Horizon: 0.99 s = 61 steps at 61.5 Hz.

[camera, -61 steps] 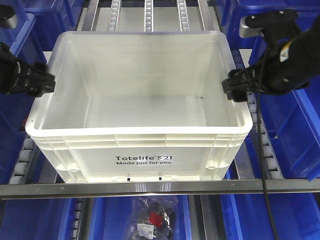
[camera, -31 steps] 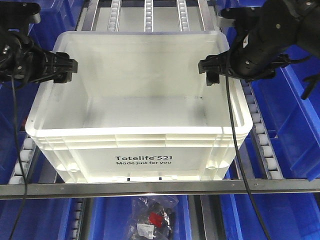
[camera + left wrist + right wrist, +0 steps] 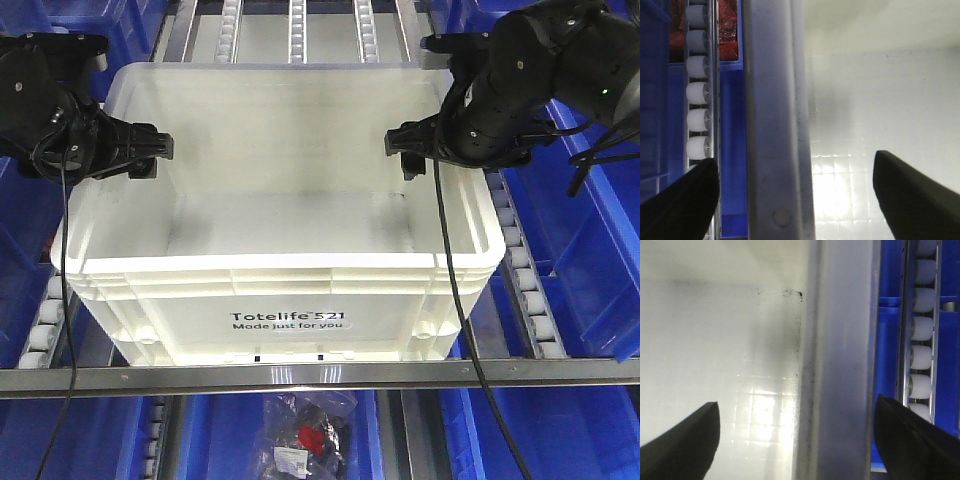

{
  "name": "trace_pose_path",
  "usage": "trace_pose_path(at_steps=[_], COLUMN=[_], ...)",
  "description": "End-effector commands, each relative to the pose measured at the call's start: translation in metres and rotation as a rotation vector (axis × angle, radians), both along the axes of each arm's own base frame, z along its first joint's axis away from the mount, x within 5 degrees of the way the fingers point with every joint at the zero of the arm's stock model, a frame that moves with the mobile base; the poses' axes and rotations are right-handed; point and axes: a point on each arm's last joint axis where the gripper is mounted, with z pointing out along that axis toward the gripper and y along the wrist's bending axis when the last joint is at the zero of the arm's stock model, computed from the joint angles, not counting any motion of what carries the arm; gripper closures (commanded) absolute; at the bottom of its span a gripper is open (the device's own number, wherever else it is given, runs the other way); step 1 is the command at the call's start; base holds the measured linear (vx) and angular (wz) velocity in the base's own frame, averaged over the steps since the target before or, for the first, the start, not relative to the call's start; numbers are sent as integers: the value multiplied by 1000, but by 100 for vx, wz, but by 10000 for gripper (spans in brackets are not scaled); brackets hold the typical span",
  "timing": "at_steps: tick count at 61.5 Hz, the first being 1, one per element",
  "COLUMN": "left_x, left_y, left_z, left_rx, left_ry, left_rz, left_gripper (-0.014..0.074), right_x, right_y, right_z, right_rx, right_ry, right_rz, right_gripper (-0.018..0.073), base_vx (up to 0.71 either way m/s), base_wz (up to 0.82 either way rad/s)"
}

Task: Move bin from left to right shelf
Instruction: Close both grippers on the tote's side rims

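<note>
White Totelife bin [image 3: 200, 290] with black lettering; blue bins [image 3: 590, 260] at 3 and 9 o'clock; white rollers [image 3: 696, 107], silvery rail [image 3: 300, 377].

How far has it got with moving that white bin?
Early on. Done: the left gripper and right gripper sit open astride the bin, one finger inside each side wall and one outside. In hand: nothing clamped yet. Left: closing, lifting it off the rollers and moving it right.

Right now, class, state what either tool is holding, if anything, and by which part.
Nothing is held yet. The left tool and right tool each straddle a side rim of the white bin, jaws open.
</note>
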Motion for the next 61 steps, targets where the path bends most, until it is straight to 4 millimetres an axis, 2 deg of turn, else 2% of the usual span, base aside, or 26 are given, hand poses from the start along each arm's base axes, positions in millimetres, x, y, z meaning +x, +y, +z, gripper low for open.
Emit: trace_pose_path(at_steps=[1, 24, 61], left_x=[-2, -4, -5], left_y=[1, 1, 2], left_z=[27, 23, 23], left_rx=[-24, -21, -15], left_ry=[-111, -75, -59], left_rz=[1, 8, 11], left_gripper=[9, 46, 214], right_x=[-2, -4, -10], right_y=[-3, -3, -9], right_z=[32, 31, 34], right_rx=[22, 23, -24], right_ry=[-130, -114, -74], right_rz=[7, 4, -18], right_gripper=[-35, -14, 165], base_vx=[0, 0, 0], base_wz=[0, 0, 0])
